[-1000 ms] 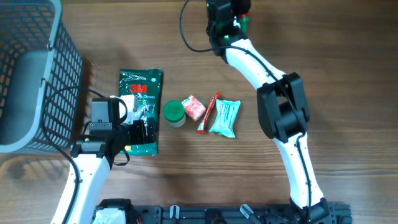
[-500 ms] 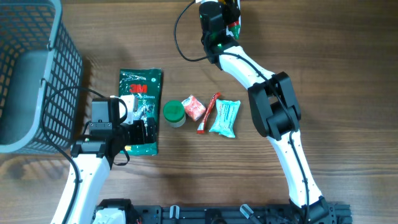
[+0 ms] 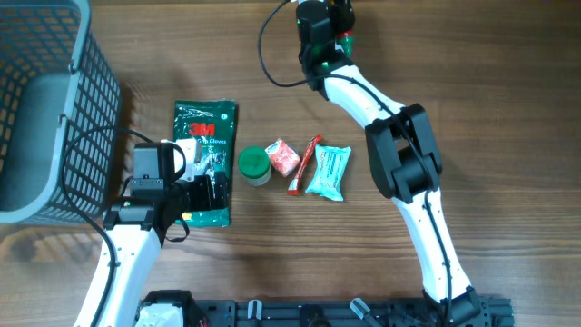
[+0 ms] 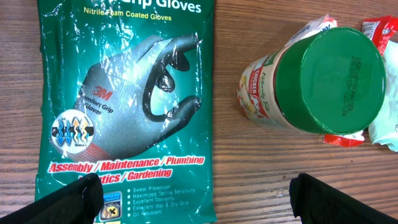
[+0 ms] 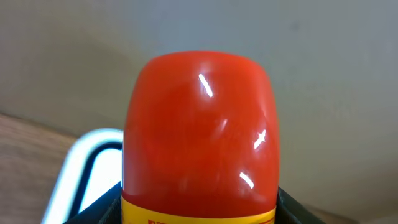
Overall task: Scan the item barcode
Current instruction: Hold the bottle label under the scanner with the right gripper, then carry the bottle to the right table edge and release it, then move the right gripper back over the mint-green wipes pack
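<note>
Overhead: the right gripper (image 3: 327,14) is at the far table edge, well apart from the left gripper (image 3: 214,193), which hovers over a green plastic glove packet (image 3: 205,127).
Left wrist: jaws spread wide and empty, with the packet beneath.
Right wrist: a glossy red round-topped container with a yellow band (image 5: 199,137) is pinched between the jaws, its long axis running across them. Only the right arm has it.

Overhead top-down; left wrist close above table (image 4: 249,180).
</note>
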`<state>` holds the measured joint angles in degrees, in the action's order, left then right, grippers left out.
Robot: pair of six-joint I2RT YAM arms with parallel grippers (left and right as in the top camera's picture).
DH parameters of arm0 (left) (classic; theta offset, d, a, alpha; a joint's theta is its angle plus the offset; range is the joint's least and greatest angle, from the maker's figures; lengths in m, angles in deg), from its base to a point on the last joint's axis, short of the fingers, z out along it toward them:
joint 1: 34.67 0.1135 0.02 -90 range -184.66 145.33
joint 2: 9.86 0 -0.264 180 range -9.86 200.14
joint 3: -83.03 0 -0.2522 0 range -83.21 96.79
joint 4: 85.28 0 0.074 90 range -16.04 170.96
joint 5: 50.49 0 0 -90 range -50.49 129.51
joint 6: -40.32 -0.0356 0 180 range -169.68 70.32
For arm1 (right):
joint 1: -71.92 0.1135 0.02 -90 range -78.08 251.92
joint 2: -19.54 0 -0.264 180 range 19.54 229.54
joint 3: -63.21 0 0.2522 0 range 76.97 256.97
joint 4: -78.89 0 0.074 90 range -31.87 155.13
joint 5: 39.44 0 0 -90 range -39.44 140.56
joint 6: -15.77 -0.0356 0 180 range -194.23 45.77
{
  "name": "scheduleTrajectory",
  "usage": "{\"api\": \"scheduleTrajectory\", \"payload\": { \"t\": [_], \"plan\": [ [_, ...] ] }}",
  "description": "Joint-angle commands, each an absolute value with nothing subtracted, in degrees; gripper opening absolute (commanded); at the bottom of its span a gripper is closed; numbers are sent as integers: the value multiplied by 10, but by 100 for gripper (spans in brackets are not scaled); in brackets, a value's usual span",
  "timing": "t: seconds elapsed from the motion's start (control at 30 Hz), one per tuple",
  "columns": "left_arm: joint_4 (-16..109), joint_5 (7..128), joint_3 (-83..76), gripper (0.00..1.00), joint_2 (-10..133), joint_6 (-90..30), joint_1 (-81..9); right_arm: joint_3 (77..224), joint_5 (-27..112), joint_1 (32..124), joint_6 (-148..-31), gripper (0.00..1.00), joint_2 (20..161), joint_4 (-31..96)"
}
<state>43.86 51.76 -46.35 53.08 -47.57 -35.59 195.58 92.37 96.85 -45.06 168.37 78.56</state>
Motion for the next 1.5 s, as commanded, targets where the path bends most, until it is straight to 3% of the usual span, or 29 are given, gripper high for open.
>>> {"api": "scheduleTrajectory", "payload": {
  "t": [0.0, 0.3, 0.5, 0.9, 1.1, 1.2, 1.47],
  "plan": [
    [440, 515, -464, 100, 533, -470, -351, 1973, 975, 928, -464, 48, 1639, 754],
    [440, 515, -464, 100, 533, -470, -351, 1973, 1069, 794, -564, 50, 1588, 614],
    [440, 515, -464, 100, 533, -470, -351, 1973, 994, 662, -709, 47, 1588, 400],
    [440, 515, -464, 100, 533, -470, -351, 1948, 864, 430, -778, 49, 1595, 305],
    [440, 515, -464, 100, 533, -470, -351, 1946, 774, 370, -829, 62, 1617, 282],
    [440, 515, -464, 100, 533, -470, -351, 1947, 774, 365, -869, 98, 1618, 275],
    [440, 515, -464, 100, 533, -470, -351, 1987, 722, 372, -1004, 100, 1524, 165]
  ]
}}
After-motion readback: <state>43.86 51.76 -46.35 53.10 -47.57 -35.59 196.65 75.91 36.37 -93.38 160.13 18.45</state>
